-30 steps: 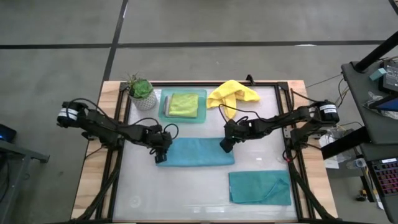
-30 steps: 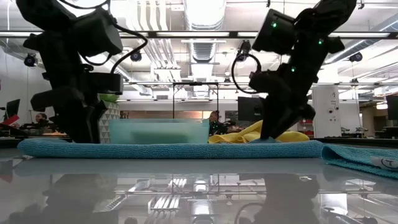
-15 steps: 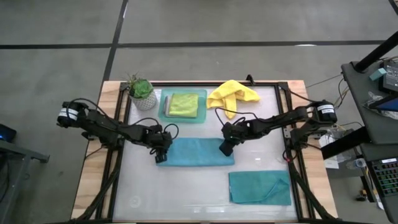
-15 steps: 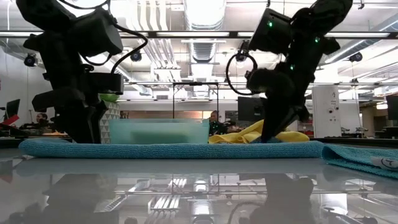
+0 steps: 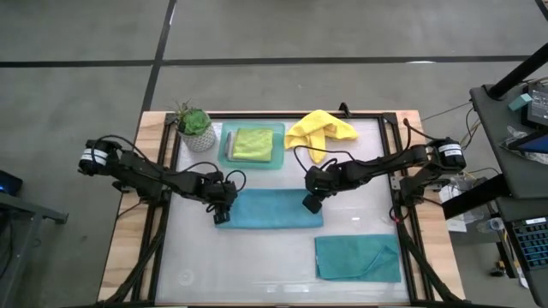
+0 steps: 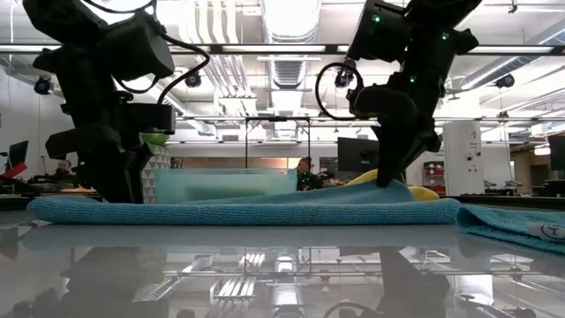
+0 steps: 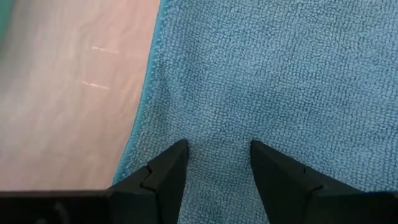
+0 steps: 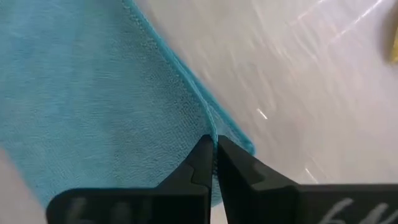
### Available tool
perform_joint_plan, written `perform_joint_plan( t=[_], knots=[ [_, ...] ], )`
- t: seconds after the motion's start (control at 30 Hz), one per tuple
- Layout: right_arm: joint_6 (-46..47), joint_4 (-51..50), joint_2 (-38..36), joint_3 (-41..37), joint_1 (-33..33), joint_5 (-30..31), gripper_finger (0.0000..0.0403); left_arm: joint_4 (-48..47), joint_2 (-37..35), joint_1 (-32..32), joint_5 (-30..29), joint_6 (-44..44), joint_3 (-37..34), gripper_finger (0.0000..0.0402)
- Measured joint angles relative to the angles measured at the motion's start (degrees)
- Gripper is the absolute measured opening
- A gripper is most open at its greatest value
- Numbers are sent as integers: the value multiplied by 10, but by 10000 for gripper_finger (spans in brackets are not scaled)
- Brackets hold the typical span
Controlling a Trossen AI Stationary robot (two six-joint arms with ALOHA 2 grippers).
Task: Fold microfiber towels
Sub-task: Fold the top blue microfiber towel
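Note:
A teal towel [image 5: 272, 210] lies folded as a long strip in the middle of the table. My left gripper [image 5: 222, 214] stands open over its left end, pointing down. My right gripper [image 5: 312, 204] is shut on its right end. A second teal towel [image 5: 358, 257] lies flat at the near right. A yellow towel [image 5: 318, 130] lies crumpled at the far edge. A lime green towel [image 5: 253, 143] lies folded in the mint tray [image 5: 224, 158]. The grey towel does not show clearly. My left gripper has its open fingertips [image 7: 177, 155] down on the towel's top face close to its left edge [image 7: 146, 118], coming from above. The towel lies flat on the table under them. My right gripper pinches the towel's hemmed edge [image 8: 202, 115] near its far right corner between the shut fingertips, from above. The held layer [image 6: 353, 193] is raised off the strip and slopes down toward the left end, which stays on the table.
A small potted plant [image 5: 195, 127] stands at the far left beside the tray. Black frame rails [image 5: 163, 214] run along the table's left and right sides. Bare tabletop shows at the near left [image 5: 240, 265].
My right gripper has risen a little with the towel's right far edge. The upper layer there has lifted off the strip into a low slope, while the left end has stayed flat under my left gripper.

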Motion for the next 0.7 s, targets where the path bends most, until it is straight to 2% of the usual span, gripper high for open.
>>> perform_joint_plan(
  t=[0.27, 0.7],
  knots=[
    [16, 2, 0, 0, 0, 19, 22, 0, 0, 0, 0, 0, 0, 164],
    [27, -59, -11, 0, -7, 13, 145, 0, 0, 0, 0, 0, 0, 164]
  ],
)
